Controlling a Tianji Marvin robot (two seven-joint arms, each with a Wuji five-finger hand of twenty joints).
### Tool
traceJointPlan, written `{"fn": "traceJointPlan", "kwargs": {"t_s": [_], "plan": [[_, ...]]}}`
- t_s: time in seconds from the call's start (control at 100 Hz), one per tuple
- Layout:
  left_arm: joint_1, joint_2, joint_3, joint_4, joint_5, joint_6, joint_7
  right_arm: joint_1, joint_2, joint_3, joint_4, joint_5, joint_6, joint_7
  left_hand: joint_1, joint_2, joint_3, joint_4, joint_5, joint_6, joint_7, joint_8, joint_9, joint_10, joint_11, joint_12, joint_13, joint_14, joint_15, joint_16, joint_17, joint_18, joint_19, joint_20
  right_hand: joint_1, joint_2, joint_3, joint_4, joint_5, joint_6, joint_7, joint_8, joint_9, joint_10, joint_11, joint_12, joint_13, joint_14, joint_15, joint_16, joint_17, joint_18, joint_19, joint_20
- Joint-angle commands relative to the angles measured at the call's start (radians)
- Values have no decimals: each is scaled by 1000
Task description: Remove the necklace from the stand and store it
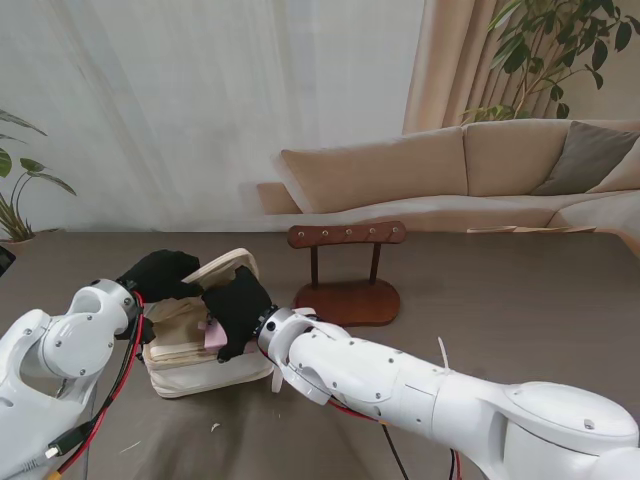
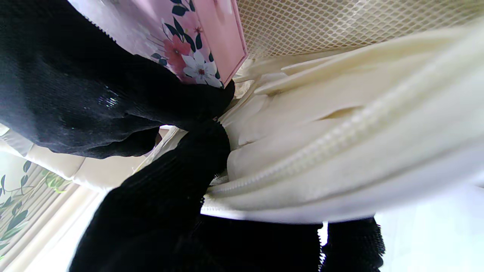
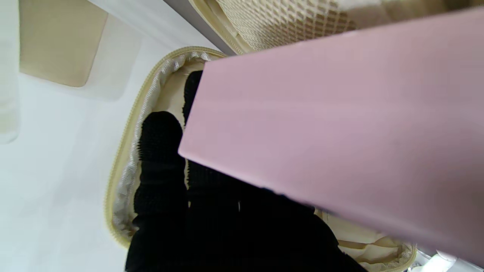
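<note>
The necklace itself I cannot make out in any view; the dark wooden stand with a row of pegs on its crossbar (image 1: 346,262) shows nothing hanging from it that I can resolve. A flat pink box with a flower-printed face (image 1: 215,334) sits at the mouth of the open cream fabric pouch with a zip edge and mesh lining (image 1: 190,372), which lies on the dark brown table (image 1: 520,300) to the left of the stand and slightly nearer to me. My black-gloved right hand (image 1: 238,308) is closed around the pink box, its fingers reaching down into the pouch; the right wrist view shows the box's plain pink side across the fingers (image 3: 160,158). My black-gloved left hand (image 1: 160,272) rests on the far left rim of the pouch, and in the left wrist view its fingers (image 2: 170,189) pinch the cream fabric beside the zip, holding the opening apart. A beige sofa (image 1: 470,170) and a leafy green houseplant (image 1: 560,50) stand beyond the table.
</note>
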Motion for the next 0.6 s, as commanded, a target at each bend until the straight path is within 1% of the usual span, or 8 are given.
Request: {"fn": "traceJointPlan", "kwargs": {"t_s": [0.0, 0.08, 0.23, 0.3, 0.37, 0.52, 0.59], "plan": [[0, -2, 0, 0, -2, 0, -16, 0, -6, -7, -1, -11, 10, 16, 45, 39, 21, 33, 0, -12, 6, 1, -1, 24, 17, 12, 15, -12, 30, 13, 9, 26, 29, 22, 271, 48, 153, 170, 25, -185, 28, 5, -38, -65, 33, 11, -5, -58, 56, 25, -111, 53, -29, 3], [-2, -3, 0, 1, 0, 2, -14, 2, -3, -9, -7, -13, 12, 31, 45, 40, 19, 34, 1, -14, 6, 2, -2, 24, 19, 12, 15, -13, 36, 14, 11, 25, 31, 22, 240, 43, 133, 169, -19, -166, 5, -2, -97, -64, 27, 13, -54, -41, 32, 17, -148, 64, -57, -1], [-4, -3, 3, 2, -5, 13, -16, -1, -9, -10, 3, -10, 17, 23, 46, 43, 16, 34, 2, -12, 6, 1, -2, 27, 28, 14, 18, -16, 44, 16, 9, 25, 34, 23, 215, 53, 103, 171, -84, -162, -17, -10, -219, -47, 20, 6, -157, 8, -20, -7, -207, 100, -109, -6], [-4, -2, 5, 4, -7, 15, -19, -2, -9, -10, 1, -9, 22, 28, 47, 44, 13, 34, 1, -12, 5, 1, -3, 29, 31, 14, 17, -15, 46, 16, 7, 27, 35, 23, 208, 71, 84, 174, -115, -167, -25, -14, -281, -36, 16, -4, -209, 29, -47, -23, -228, 112, -131, -5], [-3, -2, 5, 4, -8, 16, -22, -3, -6, -10, -5, -11, 25, 34, 49, 45, 12, 35, 1, -10, 5, 2, -3, 31, 35, 16, 18, -16, 48, 16, 7, 27, 35, 24, 202, 91, 63, 178, -136, -189, -32, -19, -331, -29, 14, -20, -257, 47, -81, -48, -251, 127, -159, -6], [1, -2, 4, 1, -11, 21, -25, -7, -8, -7, -2, -5, 25, 32, 51, 48, 8, 35, 1, -9, 4, 2, -4, 32, 44, 20, 18, -20, 59, 20, 8, 27, 39, 25, 199, 112, 36, 184, -157, -203, -39, -24, -393, -13, 8, -43, -303, 78, -127, -84, -267, 158, -194, -8], [1, -1, 3, -1, -11, 21, -29, -7, -7, -7, -4, -4, 25, 36, 53, 48, 7, 36, 2, -9, 5, 3, -5, 31, 46, 21, 18, -22, 63, 22, 8, 27, 40, 26, 196, 121, 23, 186, -165, -212, -43, -27, -412, -14, 5, -53, -310, 85, -143, -97, -268, 167, -205, -8]]}}
